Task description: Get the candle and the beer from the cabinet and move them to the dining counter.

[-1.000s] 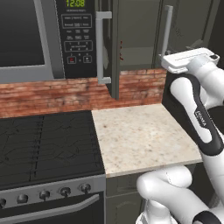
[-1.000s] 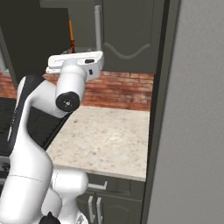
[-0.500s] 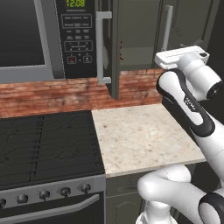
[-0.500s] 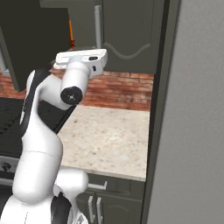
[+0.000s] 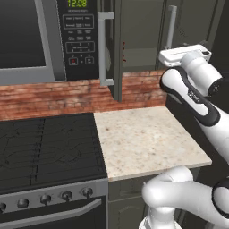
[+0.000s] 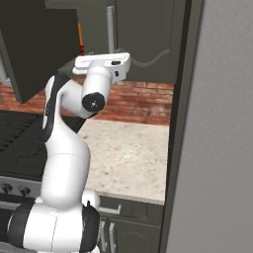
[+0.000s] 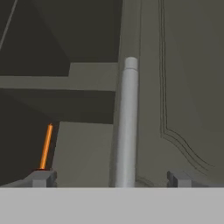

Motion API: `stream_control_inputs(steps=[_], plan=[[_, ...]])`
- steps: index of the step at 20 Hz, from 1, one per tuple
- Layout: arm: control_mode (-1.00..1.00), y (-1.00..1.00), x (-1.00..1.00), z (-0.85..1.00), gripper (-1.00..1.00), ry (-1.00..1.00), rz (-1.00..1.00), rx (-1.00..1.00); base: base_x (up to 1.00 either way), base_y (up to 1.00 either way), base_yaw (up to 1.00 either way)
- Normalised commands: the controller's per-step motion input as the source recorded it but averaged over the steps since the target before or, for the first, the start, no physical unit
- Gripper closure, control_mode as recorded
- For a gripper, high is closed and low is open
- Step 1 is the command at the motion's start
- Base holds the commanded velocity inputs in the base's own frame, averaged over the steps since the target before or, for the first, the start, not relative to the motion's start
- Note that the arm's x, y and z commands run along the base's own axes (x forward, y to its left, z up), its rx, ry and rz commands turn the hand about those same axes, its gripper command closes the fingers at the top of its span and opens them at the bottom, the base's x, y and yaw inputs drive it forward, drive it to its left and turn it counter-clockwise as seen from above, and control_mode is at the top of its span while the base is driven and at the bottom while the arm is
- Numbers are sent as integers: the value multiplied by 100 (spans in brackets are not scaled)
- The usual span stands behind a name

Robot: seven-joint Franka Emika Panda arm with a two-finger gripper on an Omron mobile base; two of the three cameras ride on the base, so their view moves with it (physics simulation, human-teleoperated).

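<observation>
The cabinet (image 6: pixel 148 34) hangs above the brick wall; its left door (image 6: pixel 39 44) stands open and its right door (image 7: pixel 188 87) is shut. Inside the open half stands the candle (image 6: pixel 79 37), a thin orange stick, also the candle (image 7: pixel 46 146) at the lower left of the hand view and a sliver of the candle (image 5: pixel 124 50) past the door's edge. My gripper (image 7: pixel 109 180) is open and empty, level with the cabinet's bottom, with the shut door's pale bar handle (image 7: pixel 127 127) straight ahead between its fingertips (image 7: pixel 40 178). The beer is hidden. The dining counter is out of view.
A small beige counter slab (image 5: pixel 143 138) lies under the arm beside the black stove (image 5: pixel 44 143). A microwave (image 5: pixel 40 40) hangs left of the open door. A tall grey panel (image 6: pixel 217 123) closes the right side. My white hand (image 5: pixel 183 54) hovers before the cabinet.
The hand has risen a little and moved in toward the cabinet, and the elbow has swung with it. The jaws stayed wide. Nothing in the cabinet moved.
</observation>
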Motion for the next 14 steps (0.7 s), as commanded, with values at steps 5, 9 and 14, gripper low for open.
stream_control_inputs(steps=[5,9,14], plan=[[-100,-10,37,0,-100,0,0,0,0,0,0],[-100,0,42,0,-100,0,0,0,0,0,0],[-100,0,41,0,-100,0,0,0,0,0,0]])
